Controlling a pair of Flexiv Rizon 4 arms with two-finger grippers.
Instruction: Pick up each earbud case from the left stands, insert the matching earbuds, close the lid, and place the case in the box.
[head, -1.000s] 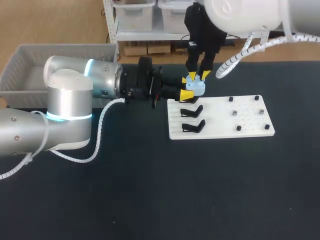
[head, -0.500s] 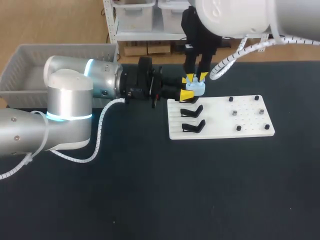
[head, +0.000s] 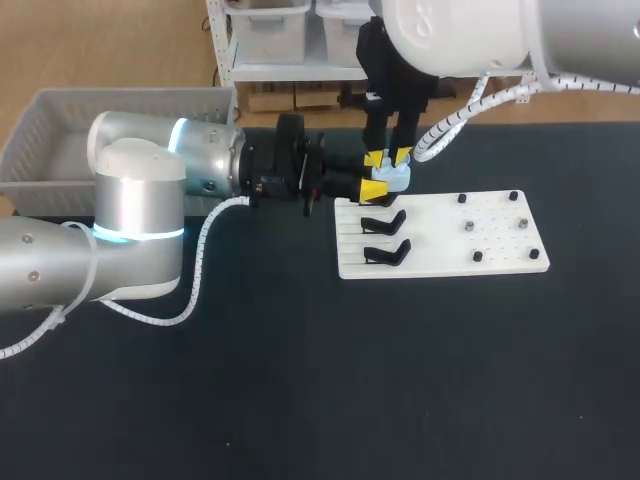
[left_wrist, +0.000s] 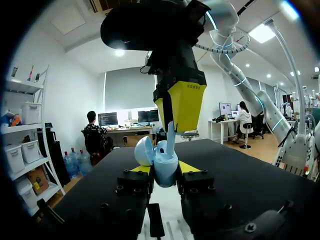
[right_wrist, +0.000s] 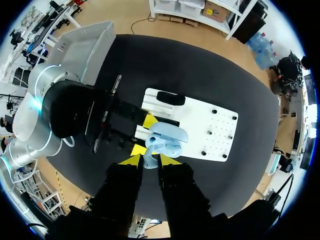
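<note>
**Earbud at mouth of open case, both pincers closed**

L gripper (left_wrist: 166, 168) clenched on pale-blue case (left_wrist: 164, 176). Yellow tips pressed vs. its two sides, case upright btw. them. Lid (left_wrist: 143, 150) swung open, tilted back off one side of the case, just above the L tips.

R gripper (right_wrist: 149, 160) hung straight over the L one, fingers pointed down & nipped tight on a pale-blue earbud (left_wrist: 171, 137). Stem ran from the R tips down into the case's open mouth. Couldn't tell whether fully seated. In R wrist view, case sat right ahead of the R tips, w/ L tips flanking it from the left side.

White board (head: 440, 262) lay under & ahead of the L tips, held case over its near edge. Two black stands (head: 384, 223) on that near part, just beside the L gripper & below the R one. Small black & grey pegs (head: 468, 227) on the far part, well off from both pincers.

Grey box (head: 60, 130) stood far behind the L gripper, next to the L arm's elbow, well apart from the case.
</note>
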